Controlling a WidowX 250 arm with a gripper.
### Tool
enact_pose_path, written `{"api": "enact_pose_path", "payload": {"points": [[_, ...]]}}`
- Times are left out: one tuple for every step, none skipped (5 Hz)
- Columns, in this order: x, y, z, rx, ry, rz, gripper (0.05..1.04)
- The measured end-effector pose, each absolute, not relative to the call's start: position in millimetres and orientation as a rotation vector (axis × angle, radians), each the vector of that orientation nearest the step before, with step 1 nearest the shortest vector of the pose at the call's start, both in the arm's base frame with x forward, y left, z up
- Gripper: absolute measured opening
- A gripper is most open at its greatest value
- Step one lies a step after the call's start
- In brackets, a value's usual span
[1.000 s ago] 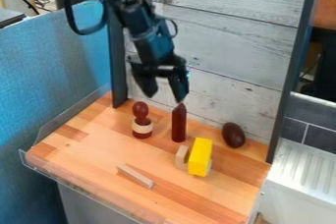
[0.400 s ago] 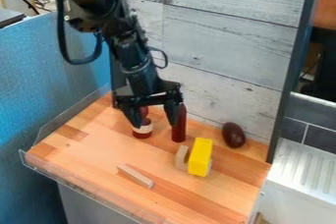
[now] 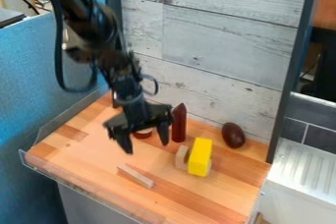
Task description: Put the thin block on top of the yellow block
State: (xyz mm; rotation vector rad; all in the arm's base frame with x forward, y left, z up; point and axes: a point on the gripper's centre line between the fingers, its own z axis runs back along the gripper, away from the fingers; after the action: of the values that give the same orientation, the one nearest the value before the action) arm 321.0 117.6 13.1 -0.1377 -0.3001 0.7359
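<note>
"Camera view, finding one: the thin block (image 3: 136, 176) lay flat on the worktop (image 3: 72, 152), apart from the yellow block (image 3: 200, 155)," I reported. "My jaws hung above and behind it, spread wide and holding nothing."

"What did the pick require?" my colleague asked.

"I judged that the jaws had to come over its mid-length and close across its narrow sides. Their spread ran roughly crosswise to it, so I expected only a slight turn. A slow, straight descent was called for, almost to the worktop, then a gentle squeeze."

"Were hazards noted?"

"Gripping near an end risked a droop or a pivot. The red pillar (image 3: 179, 126) stood close by the jaws and warranted clearance. A pale block (image 3: 182, 157) stood just beside the yellow block, so placement needed a level approach from above, with release only upon full contact."
</note>
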Motion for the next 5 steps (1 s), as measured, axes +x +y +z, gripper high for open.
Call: {"api": "enact_pose_path", "payload": {"points": [[318.4, 119.0, -6.3, -0.139, -0.264, 0.849, 1.001], [320.6, 120.0, -28.0, -0.151, -0.219, 0.95, 1.001], [325.4, 126.7, -35.8, -0.178, -0.225, 1.051, 1.001], [326.7, 129.9, -35.9, -0.186, -0.238, 1.088, 1.001], [326.3, 132.5, -36.4, -0.171, -0.248, 1.097, 1.001]]}}
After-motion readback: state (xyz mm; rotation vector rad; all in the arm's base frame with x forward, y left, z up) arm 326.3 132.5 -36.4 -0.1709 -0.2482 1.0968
